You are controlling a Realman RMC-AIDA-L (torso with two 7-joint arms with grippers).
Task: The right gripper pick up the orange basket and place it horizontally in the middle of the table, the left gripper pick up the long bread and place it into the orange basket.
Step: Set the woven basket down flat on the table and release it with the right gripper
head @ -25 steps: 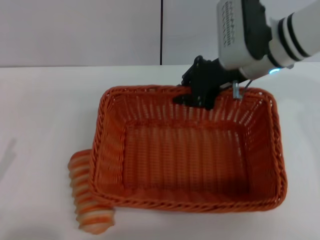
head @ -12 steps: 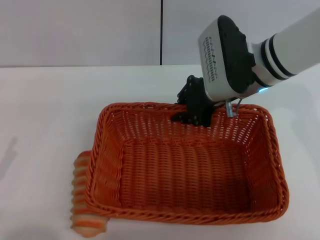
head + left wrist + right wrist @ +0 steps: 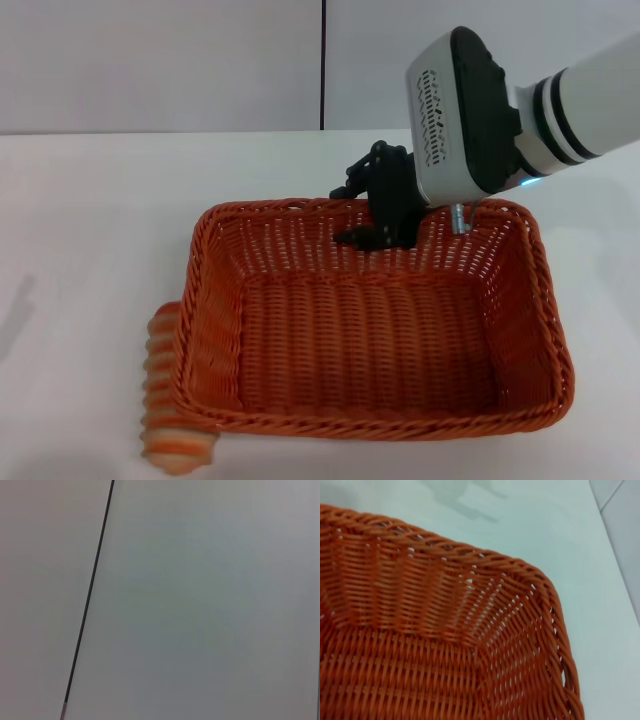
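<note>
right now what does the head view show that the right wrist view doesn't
Only the head view shows the right arm's black pincer, open astride the far rim of the large orange woven wicker basket, and the striped orange-and-cream long bread against the basket's left near corner. Only the right wrist view shows one basket corner close up. Both show the basket on the plain white table.

the right gripper [image 3: 362,214] is all black linkage-y jaws, then behind it a chunky grey housing with a black cap and vent slots, black-banded white forearm, small blue light.
</note>
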